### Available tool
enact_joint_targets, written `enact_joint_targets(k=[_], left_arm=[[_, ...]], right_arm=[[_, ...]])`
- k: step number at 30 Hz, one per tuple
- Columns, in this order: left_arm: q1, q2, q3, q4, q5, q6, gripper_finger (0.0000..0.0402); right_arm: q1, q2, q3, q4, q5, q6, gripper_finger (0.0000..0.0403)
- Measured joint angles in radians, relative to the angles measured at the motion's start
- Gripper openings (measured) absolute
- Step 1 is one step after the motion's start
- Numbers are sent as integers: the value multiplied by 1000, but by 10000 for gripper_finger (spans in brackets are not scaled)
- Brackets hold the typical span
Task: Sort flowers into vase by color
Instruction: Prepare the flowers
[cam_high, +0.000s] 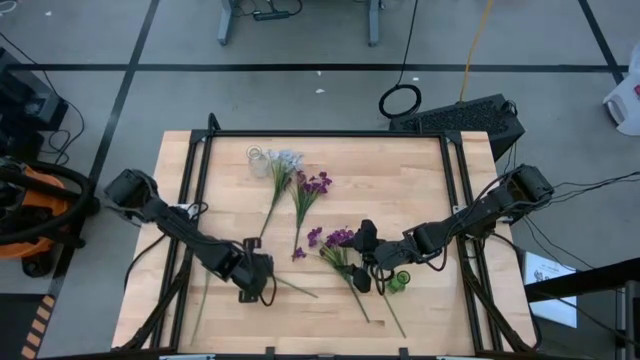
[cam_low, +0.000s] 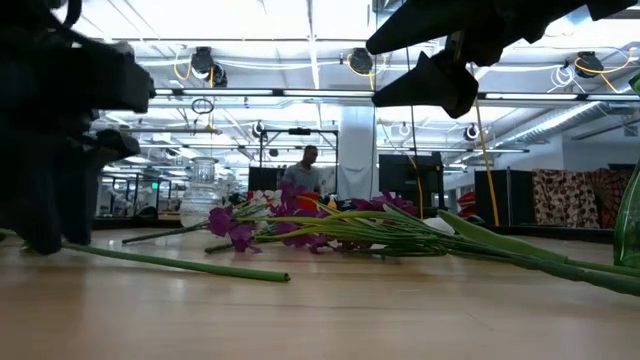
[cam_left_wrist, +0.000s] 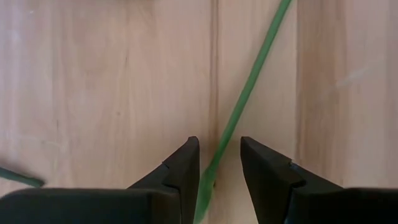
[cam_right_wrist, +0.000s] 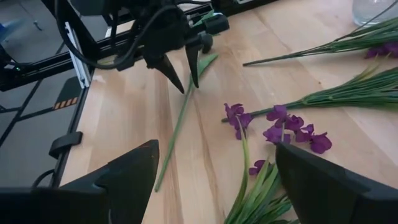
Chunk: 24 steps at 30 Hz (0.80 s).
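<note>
Between my left fingers (cam_left_wrist: 219, 163), narrowed round it but not yet pinching, lies a thin bare green stalk (cam_left_wrist: 249, 93) flat on the pale wooden surface (cam_left_wrist: 106, 93), so I should centre, pinch low, lift level; right fingers (cam_right_wrist: 217, 180) wait wide near purple flowers (cam_right_wrist: 277, 127).

Left gripper (cam_left_wrist: 219, 163) low over table's front left, pointed down, fingers part-closed with a narrow gap. Right gripper (cam_right_wrist: 214, 177) raised at front centre-right, fingers spread wide, holding nothing.
</note>
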Motion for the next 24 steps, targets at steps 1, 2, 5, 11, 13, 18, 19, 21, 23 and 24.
enact_joint_targets(k=[1, 2, 5, 11, 13, 18, 19, 21, 23, 24], left_arm=[[0, 9, 1, 0, -3, 3, 122], [-1, 16, 3, -3, -8, 5, 122], [2, 23, 5, -6, -9, 28, 122], [2, 18, 3, 0, -6, 56, 61], [2, 18, 2, -2, -8, 56, 22], [3, 18, 7, -12, -8, 51, 14], [3, 19, 16, -24, -7, 51, 14], [4, 17, 42, -73, -8, 52, 10], [4, 9, 85, -125, -8, 58, 6], [4, 3, 109, -146, -8, 65, 5]], right_arm=[[0, 0, 0, 0, 0, -2, 313], [0, 0, 0, 0, 0, -5, 313], [0, 0, 0, 1, 3, -10, 313], [0, 0, 0, 4, 4, -11, 313], [1, 0, 0, 5, 4, -11, 313], [15, 1, 0, 23, 3, -32, 313], [20, 1, 0, 39, 4, -41, 313], [32, 1, 0, 82, 4, -74, 313], [46, 1, 0, 127, 4, -122, 313], [53, 1, 0, 147, 4, -149, 313]])
